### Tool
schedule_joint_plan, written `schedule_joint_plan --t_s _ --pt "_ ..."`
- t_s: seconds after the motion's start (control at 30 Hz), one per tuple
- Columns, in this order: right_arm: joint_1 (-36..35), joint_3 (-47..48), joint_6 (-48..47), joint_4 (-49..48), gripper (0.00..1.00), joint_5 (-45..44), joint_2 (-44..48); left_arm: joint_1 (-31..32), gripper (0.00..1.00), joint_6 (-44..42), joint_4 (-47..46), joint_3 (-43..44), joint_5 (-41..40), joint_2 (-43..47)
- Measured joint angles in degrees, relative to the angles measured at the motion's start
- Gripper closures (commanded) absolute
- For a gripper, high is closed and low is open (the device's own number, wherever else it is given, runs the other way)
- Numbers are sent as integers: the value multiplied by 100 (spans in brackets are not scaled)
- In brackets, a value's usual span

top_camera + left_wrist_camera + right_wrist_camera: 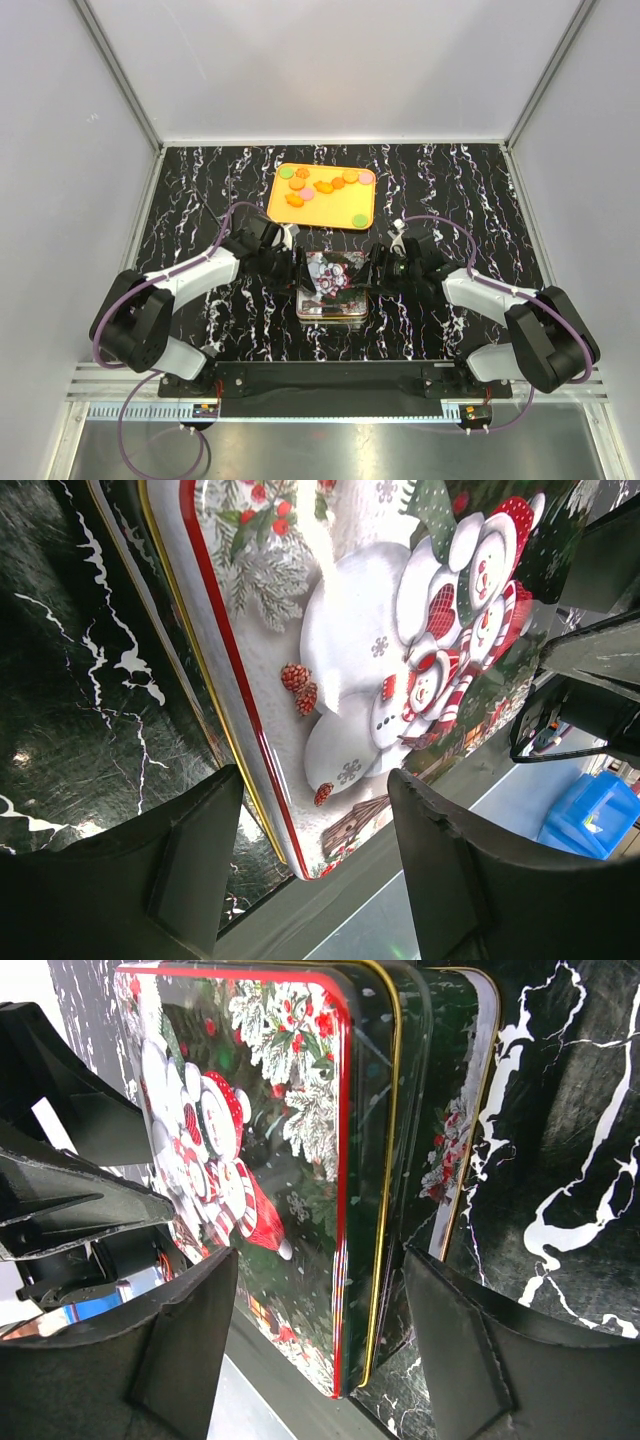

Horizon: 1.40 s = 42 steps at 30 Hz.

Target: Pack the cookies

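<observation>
Two arms reach inward over the black marbled table [200, 200] in the overhead view and meet at a square tin in its middle. The left end effector [297, 272] stands at the left edge of the snowman-printed lid [335, 276], and the right end effector [368, 268] stands at its right edge. The tin base [332, 313] shows as a strip along the near side of the lid. The cookies [325, 186], in orange, pink and green, lie scattered on a yellow tray [325, 212] beyond the tin. The tray is near the tin but not touching it, and the cookies are apart from both end effectors.

Left wrist view: the left end effector [315, 778] has its jaws parted around a rounded corner of the lid [350, 630]. One finger hangs over the table [70, 680] just beside the lid's gold rim, and the other overlaps the printed face. Whether it is grasping the lid or merely straddling it cannot be told from this angle. The black fingers [600, 650] of the opposite arm stand at the lid's far edge.

Right wrist view: the right end effector [320, 1255] is released, its jaws wide apart and straddling the red-and-gold edge of the lid [260, 1110]. A dark gap separates the outer finger from that rim. A second gold-edged rim, belonging to the tin base [455, 1140], shows beside the lid's own, offset toward the table [580, 1110]. The opposite arm's fingers [70, 1200] fill the left of the view, close against the lid's other side.
</observation>
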State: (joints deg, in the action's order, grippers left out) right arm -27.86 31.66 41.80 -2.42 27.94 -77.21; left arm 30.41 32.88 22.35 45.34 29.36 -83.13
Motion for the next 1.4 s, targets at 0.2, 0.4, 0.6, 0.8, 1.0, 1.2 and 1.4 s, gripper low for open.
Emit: schedule_joint_plan --t_s 0.2,0.4,0.6,0.8,1.0,1.2,1.4 --pt "0 4 -9 109 26 0 90 2 35 -2 2 0 -2 0" --pt "-13 79 -63 413 26 -11 271 13 35 -2 2 0 2 -2" --pt "-17 76 -33 396 27 7 269 24 35 -2 4 2 2 -2" --pt "-15 -11 94 219 39 28 256 42 35 -4 33 4 -31 -22" --pt "-9 -116 358 -13 47 199 90 105 35 -31 289 109 -258 -28" --pt "17 -271 817 -422 59 540 -160 223 36 -155 688 297 -669 -28" --pt "24 -321 1137 -752 59 824 -417 328 36 -278 1034 459 -1008 -28"
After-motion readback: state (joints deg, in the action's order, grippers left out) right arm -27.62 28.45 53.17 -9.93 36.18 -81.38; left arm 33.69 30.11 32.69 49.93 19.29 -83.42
